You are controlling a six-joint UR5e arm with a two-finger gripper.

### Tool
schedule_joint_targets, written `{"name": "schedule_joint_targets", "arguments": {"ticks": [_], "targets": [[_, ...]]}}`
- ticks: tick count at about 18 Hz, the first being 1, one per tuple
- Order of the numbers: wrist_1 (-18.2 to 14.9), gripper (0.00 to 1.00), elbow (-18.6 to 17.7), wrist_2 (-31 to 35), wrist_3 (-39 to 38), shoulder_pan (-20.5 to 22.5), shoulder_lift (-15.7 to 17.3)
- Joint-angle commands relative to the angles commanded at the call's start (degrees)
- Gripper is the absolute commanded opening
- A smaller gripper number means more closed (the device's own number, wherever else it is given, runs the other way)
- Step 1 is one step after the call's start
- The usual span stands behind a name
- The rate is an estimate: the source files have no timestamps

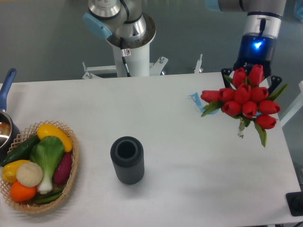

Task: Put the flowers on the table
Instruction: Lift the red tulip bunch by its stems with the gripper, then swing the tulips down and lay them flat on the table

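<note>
gripper mostly hidden behind blooms, seems clamped on flowers, bunch carried above table near right edge. risk: release here, top-heavy bunch tips or rolls off edge; stems could snag ribbon.

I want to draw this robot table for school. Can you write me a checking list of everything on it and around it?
Surface: white table, matte, mostly bare in the middle.
Job's things: red flowers at the right side, bunch held up by the hand, stem ends' contact with the tabletop unclear.
Clutter: dark ribbed cup; vegetable basket at left; pot at the left edge; blue ribbon scrap.
Grippers: hand mostly hidden behind the blooms, blue light above it.
Cables: thin cable on the robot base.
Surroundings: grey floor.
</note>
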Motion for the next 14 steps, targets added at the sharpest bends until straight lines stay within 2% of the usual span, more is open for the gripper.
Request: {"name": "schedule_joint_targets", "arguments": {"ticks": [3, 7, 10, 14], "targets": [[-0.1, 0.37, 0.3, 7.5, -0.1, -3.3, -0.6], [-0.4, 0.37, -0.1, 22.1, -0.2, -9.2, -1.8], [-0.4, 0.37, 0.4, 31.6, -0.1, -13.4, -4.6], [-0.4, 0.37, 0.6, 41.3, 0.1, -16.9, -9.0]]}}
